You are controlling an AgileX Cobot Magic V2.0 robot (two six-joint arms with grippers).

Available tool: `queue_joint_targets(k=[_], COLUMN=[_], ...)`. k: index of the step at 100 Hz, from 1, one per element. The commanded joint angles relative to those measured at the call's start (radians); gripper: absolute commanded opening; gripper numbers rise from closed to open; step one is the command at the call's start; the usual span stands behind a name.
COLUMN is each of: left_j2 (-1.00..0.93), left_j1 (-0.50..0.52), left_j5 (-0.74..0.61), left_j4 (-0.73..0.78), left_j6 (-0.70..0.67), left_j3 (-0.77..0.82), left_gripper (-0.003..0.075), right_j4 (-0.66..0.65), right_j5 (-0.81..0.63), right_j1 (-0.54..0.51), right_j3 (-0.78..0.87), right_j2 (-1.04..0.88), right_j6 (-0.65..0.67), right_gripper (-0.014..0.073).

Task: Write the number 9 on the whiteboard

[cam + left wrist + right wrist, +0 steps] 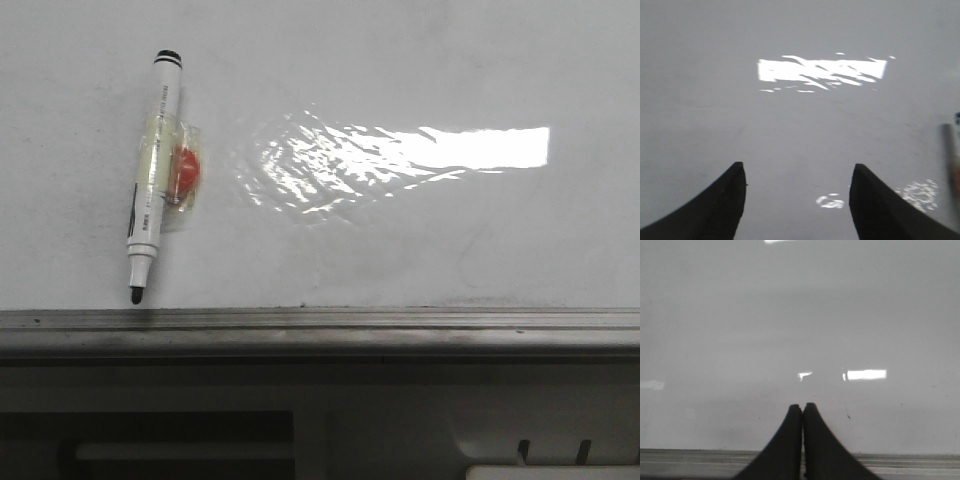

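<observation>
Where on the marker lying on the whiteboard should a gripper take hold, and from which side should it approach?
Grip the marker on its taped middle, coming straight down from above with the fingers either side of the barrel. It lies flat on the whiteboard, tip toward the grey rail, with both ends free. The open left gripper looks better placed.

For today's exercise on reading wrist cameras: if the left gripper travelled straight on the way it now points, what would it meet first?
Probably only the bare whiteboard. The left gripper is open, with nothing between its fingers and nothing ahead except glare. A blurred dark object sits off to one side, outside that line. Depth is unclear.
</observation>
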Motion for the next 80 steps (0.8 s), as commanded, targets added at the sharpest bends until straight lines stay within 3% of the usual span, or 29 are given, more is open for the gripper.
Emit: queue_joint_targets(k=[1, 17, 32, 64, 80], left_j2=[0.096, 0.263, 0.420, 0.674, 0.734], left_j1=[-0.138, -0.370, -0.522, -0.621, -0.660], left_j5=[-0.131, -0.194, -0.409, -0.680, -0.697], left_j4=[-0.013, -0.089, -0.154, -0.191, -0.191], left_j6=[-0.006, -0.008, -0.008, -0.094, -0.094], left_j3=[-0.036, -0.036, -0.036, -0.038, -0.064], left_gripper=[0.0419, 0.0419, 0.0419, 0.0419, 0.0419], right_j4=[0.002, 0.002, 0.002, 0.002, 0.002], right_j5=[-0.072, -0.072, -0.072, -0.049, -0.049], right_j1=[0.002, 0.002, 0.002, 0.002, 0.002], right_j3=[-0.034, -0.034, -0.034, -0.034, -0.034], right_j2=[0.016, 0.016, 0.016, 0.016, 0.016], right_j6=[-0.008, -0.008, -0.008, -0.008, -0.008], right_gripper=[-0.0069, -0.0069, -0.0069, -0.0069, -0.0069])
